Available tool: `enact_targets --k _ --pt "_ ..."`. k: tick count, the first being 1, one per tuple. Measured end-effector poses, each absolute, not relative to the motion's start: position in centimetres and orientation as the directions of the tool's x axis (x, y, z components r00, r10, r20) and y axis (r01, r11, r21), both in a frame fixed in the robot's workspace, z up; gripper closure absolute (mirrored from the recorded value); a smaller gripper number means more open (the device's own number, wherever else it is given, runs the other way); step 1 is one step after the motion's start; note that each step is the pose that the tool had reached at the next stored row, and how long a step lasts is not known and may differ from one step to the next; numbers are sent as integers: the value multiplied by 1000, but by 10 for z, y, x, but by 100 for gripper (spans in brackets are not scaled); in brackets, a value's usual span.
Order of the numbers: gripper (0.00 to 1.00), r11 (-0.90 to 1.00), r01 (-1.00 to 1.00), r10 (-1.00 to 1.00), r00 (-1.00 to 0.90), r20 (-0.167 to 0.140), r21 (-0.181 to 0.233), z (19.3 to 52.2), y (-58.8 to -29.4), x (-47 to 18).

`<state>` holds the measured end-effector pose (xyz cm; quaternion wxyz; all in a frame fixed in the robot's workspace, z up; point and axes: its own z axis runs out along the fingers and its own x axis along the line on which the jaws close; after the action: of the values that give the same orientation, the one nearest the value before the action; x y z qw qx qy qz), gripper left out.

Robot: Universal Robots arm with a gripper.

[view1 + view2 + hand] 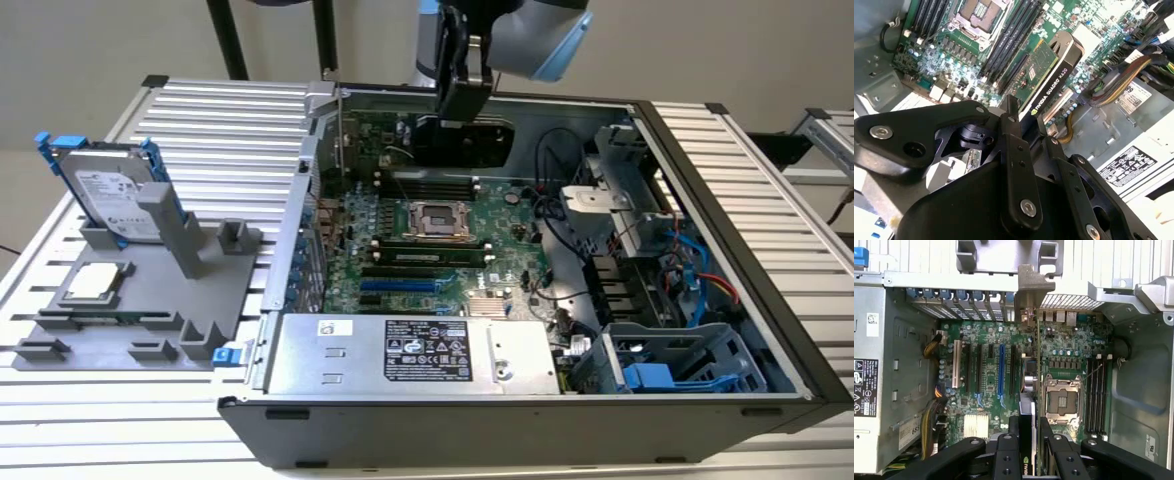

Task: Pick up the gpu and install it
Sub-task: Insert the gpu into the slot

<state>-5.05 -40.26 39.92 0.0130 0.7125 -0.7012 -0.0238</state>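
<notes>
My gripper (465, 108) hangs over the far end of the open computer case (747, 230), shut on the gpu (461, 143), a dark flat card held on edge above the motherboard (400, 240). In the second wrist view the gpu (1050, 82) shows its green board and black edge between my gripper's (1026, 117) black fingers (1013, 135). Seen edge-on in the first wrist view, the gpu (1029, 412) runs from my gripper (1030, 426) to its silver end bracket (1030, 286) at the case's rear wall, beside the expansion slots (1001, 367).
The processor socket (438, 218) and memory sticks lie below the card. A power supply (414, 350) fills the case's near side, with cables and drive bays (667, 370) at the exterior view's right. Outside, a grey fixture (200, 290) holds a hard drive (114, 190) and a processor chip (96, 282).
</notes>
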Motion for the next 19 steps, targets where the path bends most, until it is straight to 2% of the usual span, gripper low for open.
enact_targets --k 19 --pt "100 -16 -999 -1000 16 -16 48 392 -403 -50"
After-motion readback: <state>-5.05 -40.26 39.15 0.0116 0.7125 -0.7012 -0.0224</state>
